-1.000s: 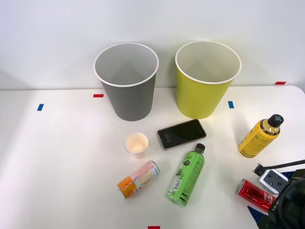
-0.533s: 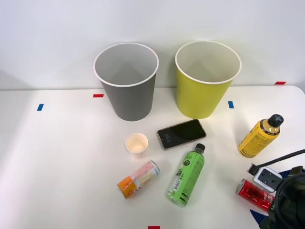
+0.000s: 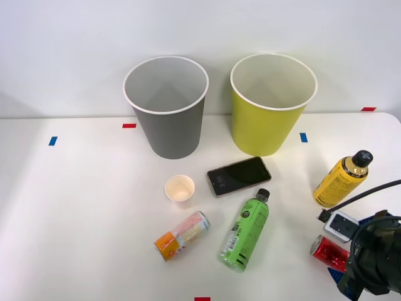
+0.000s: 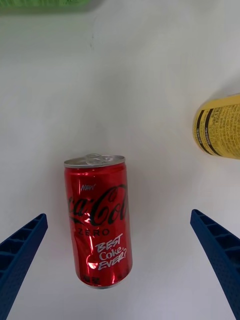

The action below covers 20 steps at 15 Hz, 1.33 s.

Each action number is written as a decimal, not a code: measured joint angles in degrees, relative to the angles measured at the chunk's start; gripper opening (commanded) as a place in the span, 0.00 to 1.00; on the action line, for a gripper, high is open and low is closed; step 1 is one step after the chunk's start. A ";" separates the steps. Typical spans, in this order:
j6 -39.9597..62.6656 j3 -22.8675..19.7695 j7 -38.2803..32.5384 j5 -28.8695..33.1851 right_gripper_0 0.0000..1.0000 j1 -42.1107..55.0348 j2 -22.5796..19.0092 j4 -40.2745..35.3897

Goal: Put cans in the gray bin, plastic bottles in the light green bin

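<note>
The gray bin (image 3: 166, 119) and the light green bin (image 3: 270, 116) stand side by side at the back of the table. A shiny red can (image 3: 328, 252) (image 4: 99, 220) lies on its side at the front right. My right gripper (image 3: 341, 261) (image 4: 119, 216) hovers over it, open, with one blue finger (image 4: 22, 247) well clear on each side of the can. The orange, pink and cream can (image 3: 182, 235) lies front centre. Beside it lies the green bottle (image 3: 245, 231). The yellow-orange bottle (image 3: 341, 180) (image 4: 218, 126) lies just beyond the red can.
A black phone (image 3: 239, 175) and a small cream paper cup (image 3: 180, 188) sit in front of the bins. Coloured tape marks dot the white table (image 3: 81, 213). A black cable (image 3: 366, 193) runs from my wrist above the table's right edge.
My right arm has moved left and forward over the red can, now covering its right end. The cans, bottles and bins have not moved.
</note>
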 measured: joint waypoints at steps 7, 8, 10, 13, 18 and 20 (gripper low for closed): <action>2.89 3.97 -0.05 5.80 1.00 -1.48 3.61 1.33; 2.90 4.15 -0.01 5.81 1.00 -1.80 4.19 2.09; 2.86 4.72 0.17 5.83 1.00 -2.57 5.35 4.06; 2.55 6.11 0.38 6.75 1.00 -3.15 6.28 4.92; 1.22 7.48 0.80 7.59 1.00 -5.66 10.22 9.74; 0.99 7.57 1.13 8.00 1.00 -6.07 10.48 10.76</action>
